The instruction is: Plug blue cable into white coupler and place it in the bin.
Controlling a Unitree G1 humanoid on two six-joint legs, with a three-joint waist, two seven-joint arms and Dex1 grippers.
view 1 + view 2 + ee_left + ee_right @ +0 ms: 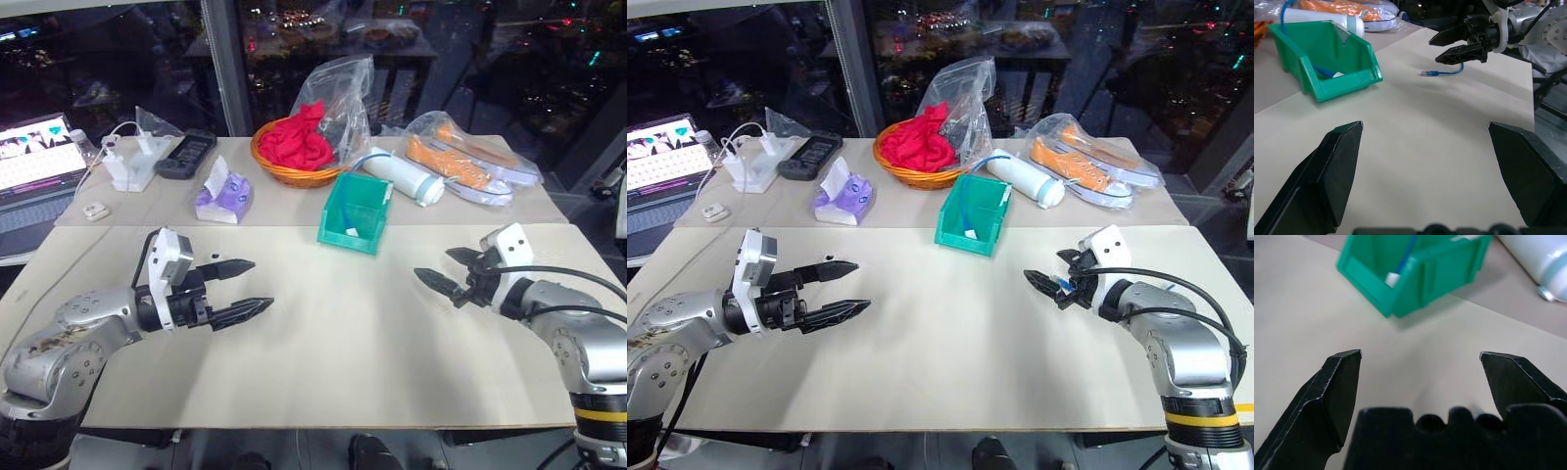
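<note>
beige tabletop (323, 362) carries everything, bare across its near half. left gripper (245, 286) hovers over the near left part of the tabletop, two black fingers spread wide, nothing between them. right gripper (439, 272) hovers over the near right part, pointing toward the middle, jaws also wide apart and empty.

along the far edge: clear plastic bag with orange shoes (468, 162) at the far right, orange wicker basket (294, 174) holding a red cloth (296, 142) around the far middle with a crumpled clear bag behind it, white cylinder bottle (404, 176) lying between basket and shoes. open laptop (34, 157) off the far left corner. white chargers with white cord (132, 162), black remote-like device (186, 153) and purple tissue pack (222, 196) on the far left part, small white oval earbud case (95, 211) near the left edge.

teal-green rectangular plastic bin (377, 211) sits just in front of the basket, around the middle, well apart from both grippers. thin light-blue cable (345, 194) runs into the bin from over its back wall, tiny white coupler (351, 231) on its end resting on the bin floor. left wrist view shows another short blue cable piece (1442, 73) with a plug lying on the tabletop below the right gripper.
</note>
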